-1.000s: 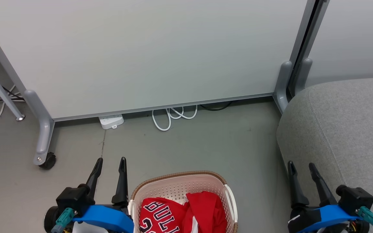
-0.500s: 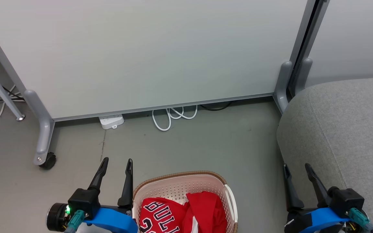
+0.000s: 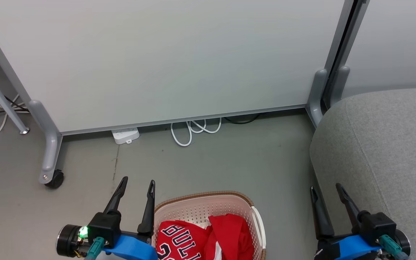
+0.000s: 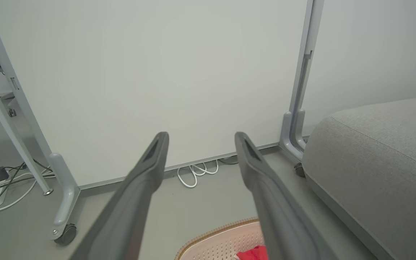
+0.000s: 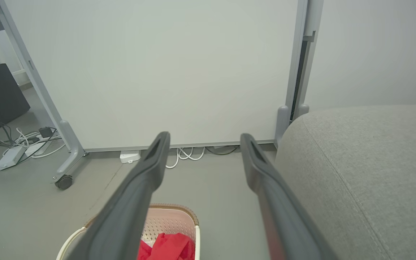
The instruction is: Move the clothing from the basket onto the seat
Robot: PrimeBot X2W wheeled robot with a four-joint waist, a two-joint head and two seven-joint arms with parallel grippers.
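I count one basket holding one jersey and one other red garment; one seat beside it; one power strip beyond it; and two of mine flanking it: left gripper, right gripper.

Setting: office or lab-type test area, not domestic. Evidence:
- white partition panel, grey metal frame, standing on castor foot at its lower left corner
- power strip and looped white cable under panel's bottom edge
- cable tangle and adapters left of panel
- bare grey floor in front of panel
- grey upholstered seat at panel's right end
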